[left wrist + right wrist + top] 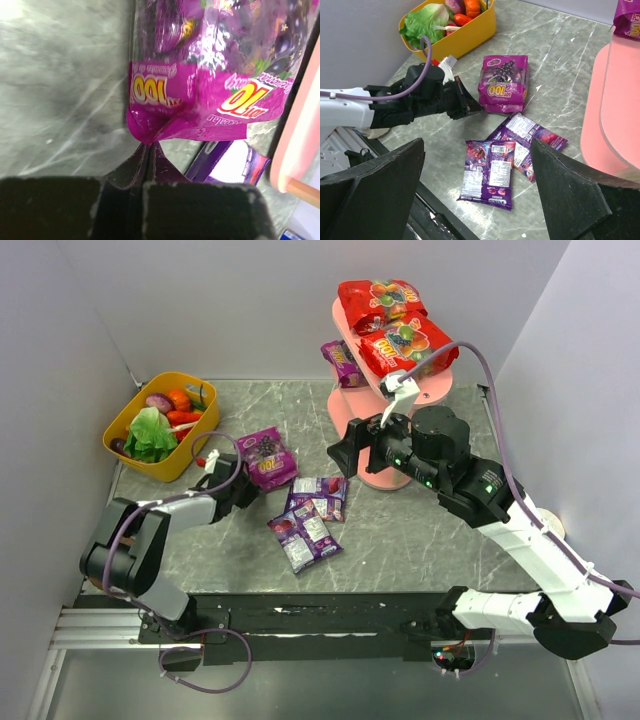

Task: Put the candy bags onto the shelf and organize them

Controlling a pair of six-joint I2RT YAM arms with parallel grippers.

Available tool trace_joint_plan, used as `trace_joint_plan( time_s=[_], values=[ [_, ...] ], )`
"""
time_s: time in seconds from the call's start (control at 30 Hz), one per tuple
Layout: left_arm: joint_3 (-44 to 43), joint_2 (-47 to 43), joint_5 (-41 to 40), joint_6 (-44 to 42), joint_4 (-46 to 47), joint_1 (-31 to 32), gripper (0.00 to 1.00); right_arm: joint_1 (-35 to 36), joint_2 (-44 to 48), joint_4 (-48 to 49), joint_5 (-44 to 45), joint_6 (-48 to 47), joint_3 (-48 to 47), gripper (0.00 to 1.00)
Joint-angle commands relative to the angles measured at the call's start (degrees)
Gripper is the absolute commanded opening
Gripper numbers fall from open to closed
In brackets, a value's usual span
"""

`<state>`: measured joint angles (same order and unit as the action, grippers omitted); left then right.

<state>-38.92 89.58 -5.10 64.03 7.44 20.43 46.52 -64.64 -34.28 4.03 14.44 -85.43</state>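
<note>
On the desk (60, 75), left pincer (149, 150) clamped on purple candy bag's (200, 95) seam, right pincer (477, 150) apart: lift clear before you swing.

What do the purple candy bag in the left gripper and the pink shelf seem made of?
Purple candy bag: likely thin glossy plastic film; it crinkles and glints where the left gripper pinches its edge. Pink shelf: smooth rigid boards, perhaps plastic or painted wood.
</note>
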Motion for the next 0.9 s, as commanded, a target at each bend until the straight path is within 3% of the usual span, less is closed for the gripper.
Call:
trace_joint_plan(
  time_s=[0.0,0.1,0.23,0.3,0.37,0.43,0.57,0.67,0.77,0.87],
  values=[
    [0.7,-5.8,-2.4,-5.1,-5.2,-2.1,0.01,0.4,0.8,2.1,0.4,-0.9,-0.5,0.92],
    [5.1,-10.5,1.7,-5.4,-4.7,-7.2,0.02,0.5,0.5,3.1,0.0,-0.9,0.2,0.92],
    [8.8,-13.9,5.6,-6.3,-3.2,-14.3,0.13,0.5,-0.3,4.2,-0.9,-1.0,0.4,0.92],
    [8.3,-13.2,7.3,-6.7,-3.2,-16.8,0.29,0.6,-0.6,4.4,-1.5,-0.9,0.4,0.92],
    [7.2,-11.6,8.5,-6.5,-3.2,-18.5,0.38,0.6,-1.1,4.6,-1.7,-1.0,0.0,0.92],
    [6.8,-11.3,10.2,-5.7,-3.0,-19.1,0.48,0.6,-1.4,4.5,-1.9,-1.0,-0.3,0.92],
    [9.4,-14.0,12.3,-0.2,-1.1,-19.1,0.79,0.6,-1.1,4.5,-1.7,-0.9,-0.3,0.92],
    [12.8,-17.0,13.2,5.0,0.8,-18.8,0.91,0.6,-0.9,4.1,-1.5,-0.8,-0.2,0.92],
    [15.8,-20.1,11.0,9.7,2.6,-17.4,0.99,0.7,-0.9,3.7,-1.3,-0.7,-0.2,0.92],
    [17.6,-22.2,6.8,13.8,6.3,-15.1,0.96,0.6,-0.8,3.3,-1.4,-1.0,-0.5,0.92]
  ],
)
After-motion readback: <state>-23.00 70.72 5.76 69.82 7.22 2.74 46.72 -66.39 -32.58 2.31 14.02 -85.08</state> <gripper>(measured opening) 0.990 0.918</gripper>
